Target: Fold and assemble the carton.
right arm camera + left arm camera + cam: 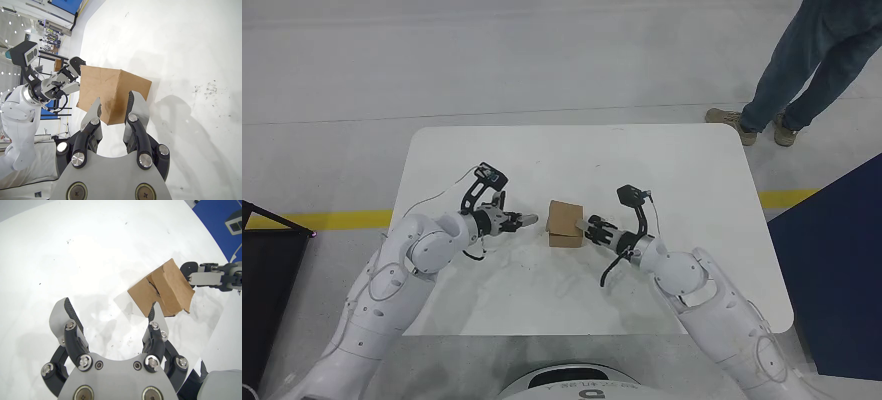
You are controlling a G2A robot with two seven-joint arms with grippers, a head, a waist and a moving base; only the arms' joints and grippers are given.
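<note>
The small brown cardboard carton (564, 222) stands on the white rectangular table with rounded corners (492, 290), near the table's middle. The left gripper (526, 219) is just to the carton's left. Its spread fingers point toward the carton, and the fingertips are a little short of the carton. The right gripper (593, 230) is against the carton's right side, with its parted fingers on either side of an upright corner edge. The carton sits between the two grippers. A yellow tape line (342, 218) on the floor emerges past the table's left and right sides. A dark blue flat panel (832, 280) stands to the right of the table.
</note>
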